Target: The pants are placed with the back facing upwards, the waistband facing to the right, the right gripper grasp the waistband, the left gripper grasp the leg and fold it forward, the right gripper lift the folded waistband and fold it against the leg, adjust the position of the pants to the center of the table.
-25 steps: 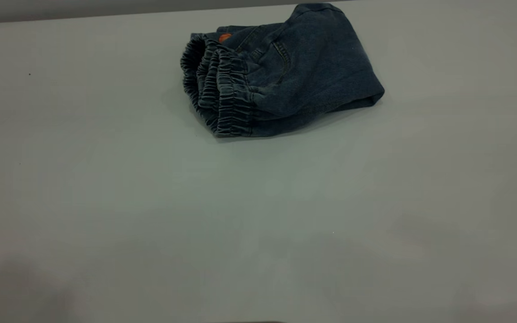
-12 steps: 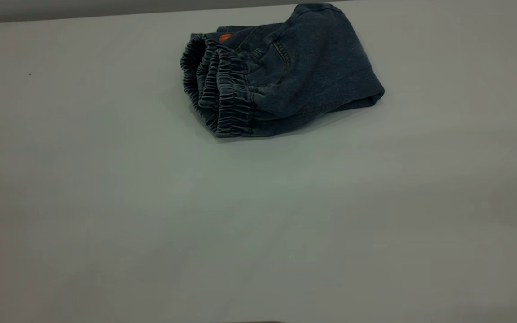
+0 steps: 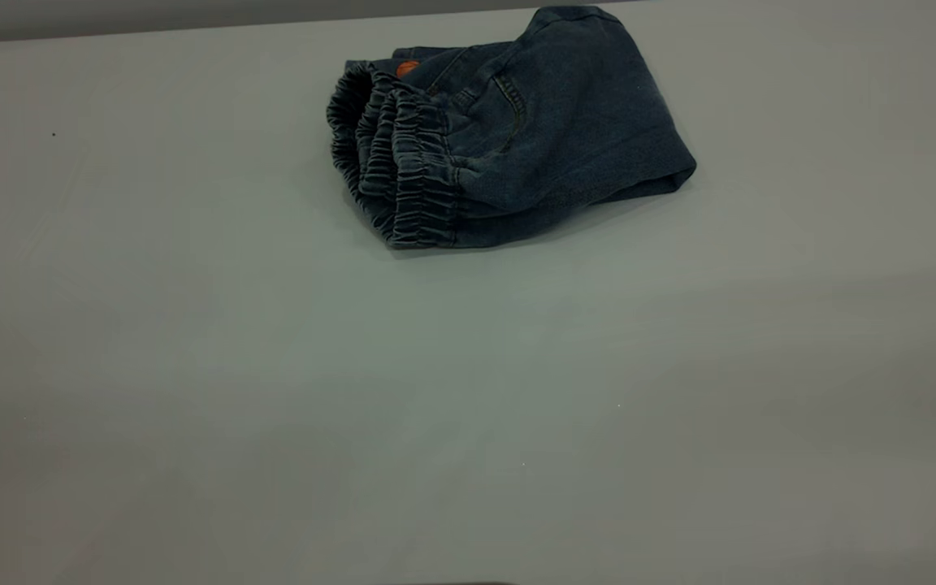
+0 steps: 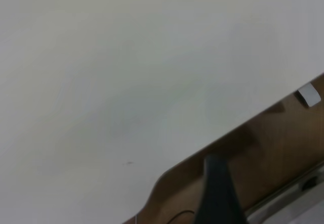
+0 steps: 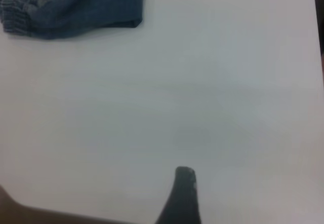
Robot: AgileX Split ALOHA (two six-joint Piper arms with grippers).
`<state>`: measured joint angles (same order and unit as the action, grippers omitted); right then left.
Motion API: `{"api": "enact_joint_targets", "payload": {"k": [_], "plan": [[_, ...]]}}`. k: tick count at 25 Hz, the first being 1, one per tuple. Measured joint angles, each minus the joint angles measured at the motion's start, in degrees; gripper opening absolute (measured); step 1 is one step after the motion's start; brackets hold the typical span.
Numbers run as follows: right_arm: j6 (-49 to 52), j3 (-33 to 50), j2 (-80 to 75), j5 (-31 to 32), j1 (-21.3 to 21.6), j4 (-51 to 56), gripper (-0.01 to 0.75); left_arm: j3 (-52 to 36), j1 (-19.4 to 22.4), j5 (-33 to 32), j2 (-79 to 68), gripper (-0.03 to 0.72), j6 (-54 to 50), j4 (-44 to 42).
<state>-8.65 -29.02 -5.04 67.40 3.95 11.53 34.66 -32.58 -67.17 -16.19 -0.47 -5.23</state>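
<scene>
The pants [image 3: 549, 114] lie folded into a compact denim bundle at the far middle of the table [image 3: 192, 366]. Their ruched waistband [image 3: 399, 166] is stacked in layers and faces the exterior view's left. An orange bit of print [image 3: 407, 69] peeks out behind the waistband; the rest of the printed leg is folded under and hidden. Neither gripper appears in the exterior view. My right gripper [image 5: 181, 198] hovers over bare table, well away from the pants [image 5: 76, 3]. My left gripper [image 4: 217, 193] hangs at the table's edge [image 4: 228, 133], holding nothing that shows.
Wide bare table surface spreads in front of and beside the bundle. The pants sit close to the far edge [image 3: 192, 28]. In the left wrist view a brown floor [image 4: 273, 143] and a metal rail [image 4: 288, 203] lie beyond the table's edge.
The pants lie unmoved. A dim shadow at the table's near left corner has faded away.
</scene>
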Motion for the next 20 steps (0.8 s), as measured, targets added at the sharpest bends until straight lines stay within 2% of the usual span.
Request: {"api": "enact_joint_targets", "payload": {"k": [12,20], "plan": [[0.00,1.79,3.51,-1.62,0.00,-0.27,0.580,-4.49,0.00,0.23,0.06,0.461,-0.12,0.33],[0.00,1.79,3.51,-1.62,0.00,-0.42,0.580,-6.44,0.00,2.62,0.06,0.461,-0.10,5.62]]}}
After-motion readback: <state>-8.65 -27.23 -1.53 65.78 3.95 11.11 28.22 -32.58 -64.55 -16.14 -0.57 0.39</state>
